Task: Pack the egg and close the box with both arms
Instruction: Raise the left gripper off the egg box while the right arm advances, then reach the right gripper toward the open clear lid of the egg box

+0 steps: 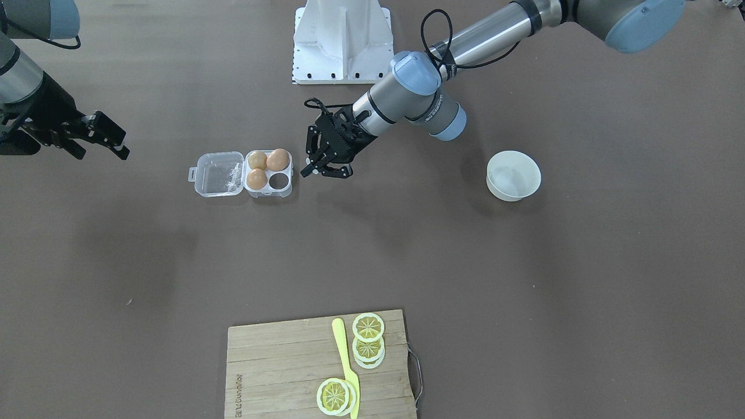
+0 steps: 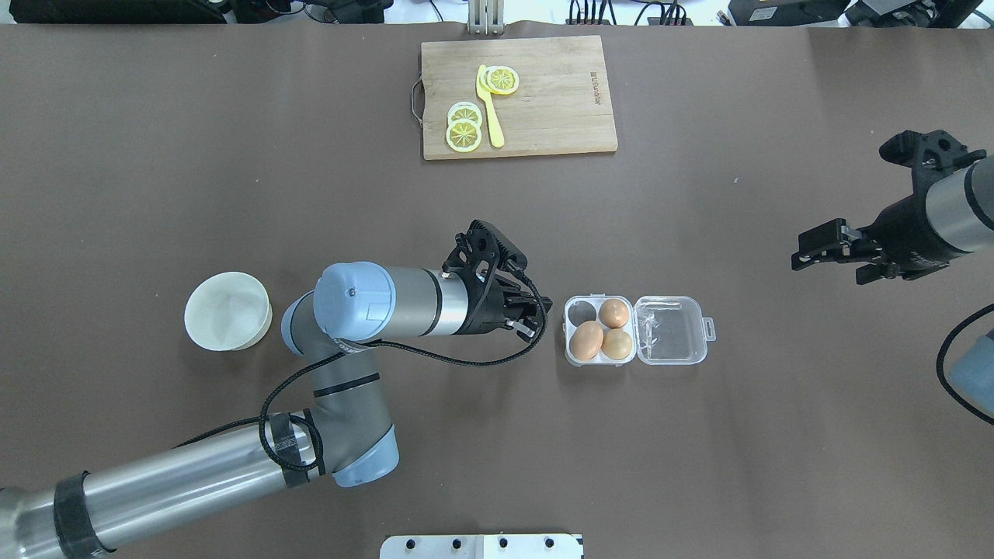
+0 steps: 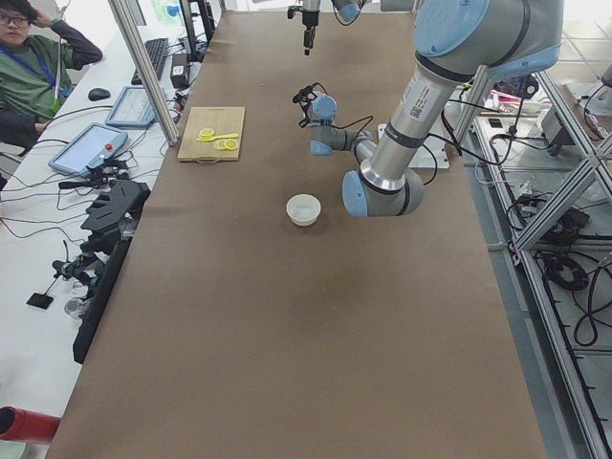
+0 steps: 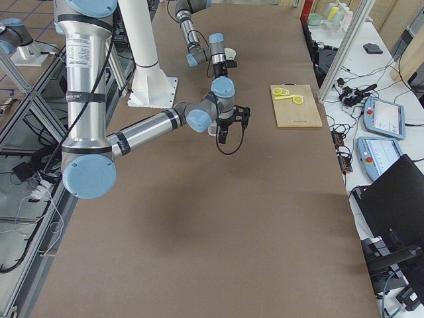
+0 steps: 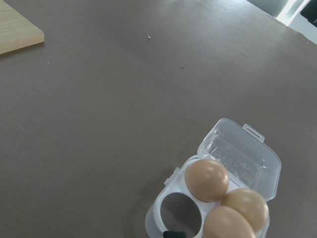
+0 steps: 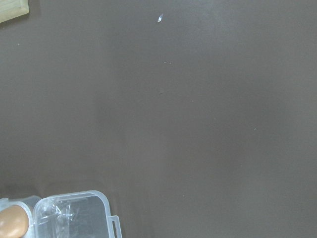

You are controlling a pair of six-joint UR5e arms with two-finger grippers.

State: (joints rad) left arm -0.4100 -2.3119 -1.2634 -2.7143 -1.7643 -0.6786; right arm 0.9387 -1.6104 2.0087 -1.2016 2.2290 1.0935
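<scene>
The only writing on the counter [image 2: 481, 225] is a line burnt into the wooden board [image 2: 559, 116] along one short edge. It shows in both the overhead and front views but is too small to read with any surety. Printed bands on the arm tubes in the side views are likewise illegible.

The box [image 2: 635, 329] lies open between the two tools, its lid flat on the counter on the right arm's side. Three eggs [image 2: 586, 339] sit in its cells. The fourth cell, on the left arm's side and farther from the robot, holds none.

The left tool [image 2: 537, 317] hovers just beside the box with its fingers spread and grips nothing. The right tool [image 2: 809, 253] hangs well apart from the box, and its fingers also seem parted with nothing held.

A white bowl [image 2: 229, 310] stands beyond the left arm's elbow. Lemon slices [image 2: 464, 132] and a yellow knife [image 2: 489, 109] lie on the board.

The left wrist view shows the lid's latch tab and the bare cell up close. The right wrist view catches much of the lid, part of one egg and a board corner. In the left side view the arm hides the box, but that view shows a seated person [image 3: 29, 62] in green at a desk.
</scene>
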